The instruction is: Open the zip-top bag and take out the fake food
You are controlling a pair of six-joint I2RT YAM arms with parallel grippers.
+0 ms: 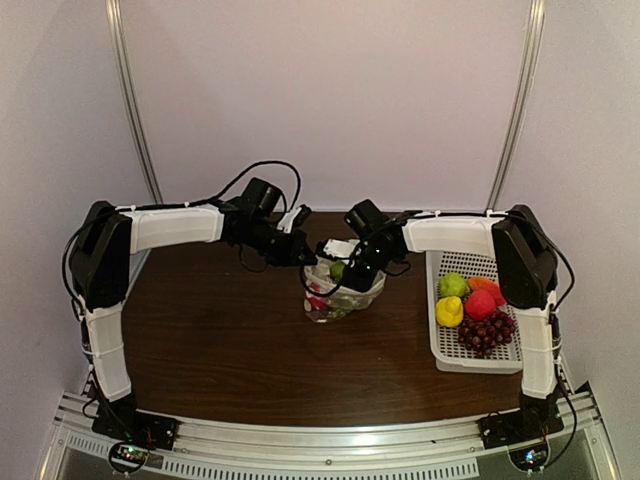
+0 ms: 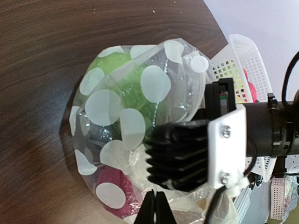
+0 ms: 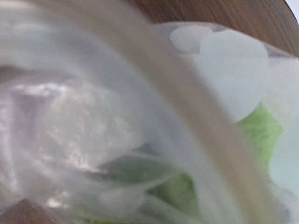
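The zip-top bag (image 1: 343,297) sits mid-table, mouth up, with green and pink fake food (image 2: 119,70) inside. My left gripper (image 2: 156,211) pinches the bag's left rim, jaws closed on plastic. My right gripper (image 1: 357,272), the nearer one, is down in the mouth with its jaws closed. Whether they're on anything, I can't tell.

Top overview, wrist close-ups of bag (image 2: 121,116)

Very close, blurred view into a clear plastic bag (image 3: 93,121) that fills the frame. White dots (image 3: 233,70) sit at upper right. A pale band (image 3: 187,116) of plastic runs diagonally from upper left to lower right. Green fruit (image 3: 254,133) shows through at right and bottom centre. Brown wooden table (image 3: 224,16) lines the top edge
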